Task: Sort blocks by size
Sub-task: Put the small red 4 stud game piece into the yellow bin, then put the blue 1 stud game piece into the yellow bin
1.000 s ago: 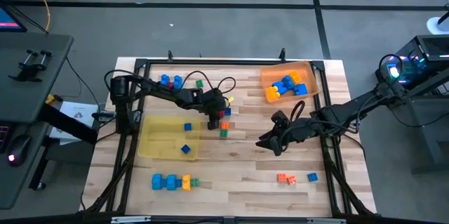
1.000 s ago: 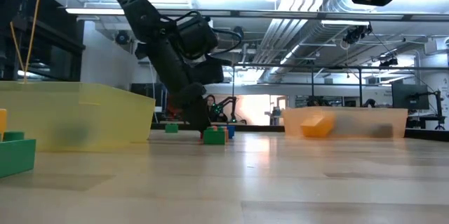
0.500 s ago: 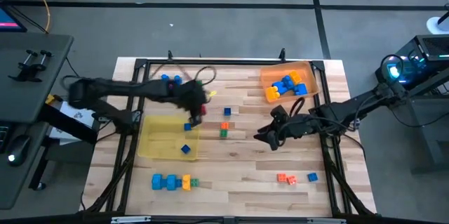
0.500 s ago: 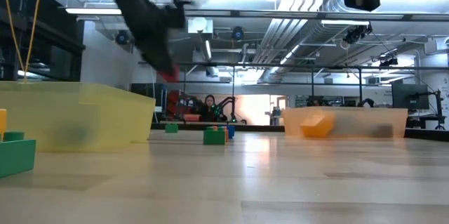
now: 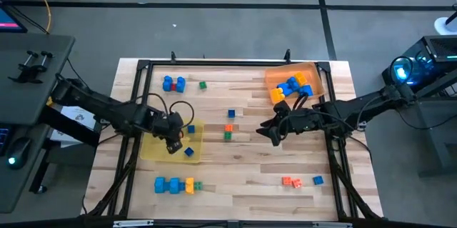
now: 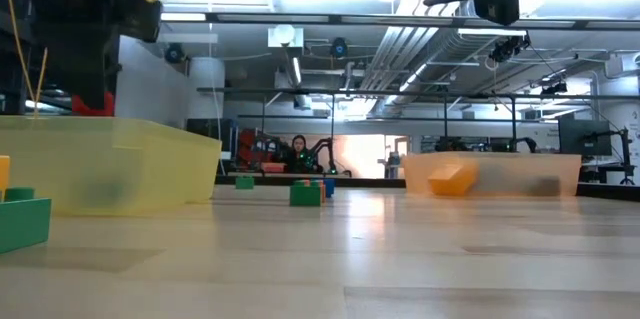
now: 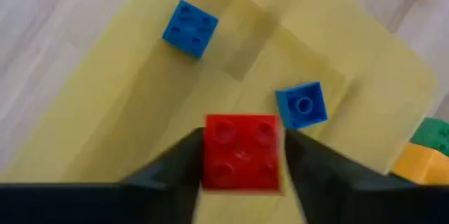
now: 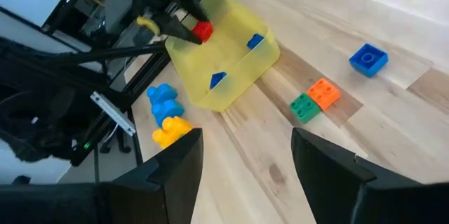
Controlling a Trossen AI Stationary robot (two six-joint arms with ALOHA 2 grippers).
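My left gripper (image 5: 173, 143) is shut on a small red block (image 7: 242, 152) above the yellow tray (image 5: 158, 142); the block also shows in the low view (image 6: 92, 106). Two small blue blocks (image 7: 190, 27) (image 7: 302, 104) lie on the tray's floor. My right gripper (image 5: 272, 132) hangs open and empty over the table's middle, left of the orange tray (image 5: 314, 78). That tray holds blue, orange and yellow blocks. A blue (image 5: 230, 114), an orange (image 5: 228, 127) and a green block (image 5: 228, 136) lie between the grippers. My left gripper pinches the red block by two opposite side faces (image 7: 209, 155) between its two fingers (image 7: 175, 171). The fingers come from above, pointing down. The block's studded top faces the wrist camera. It hangs clear above the yellow tray's floor.
Two blue blocks (image 5: 173, 83) and a green one (image 5: 203, 84) lie at the far left. A row of blue, yellow and green blocks (image 5: 175, 184) lies near the front left. Orange (image 5: 290, 181) and blue (image 5: 318, 180) blocks lie at the front right. A black frame (image 5: 136, 124) rims the table.
My left gripper has lifted the red block off the table's middle and carried it toward the left and near edge, to a place over the yellow tray. My right gripper has drifted a little toward the far edge, still open.
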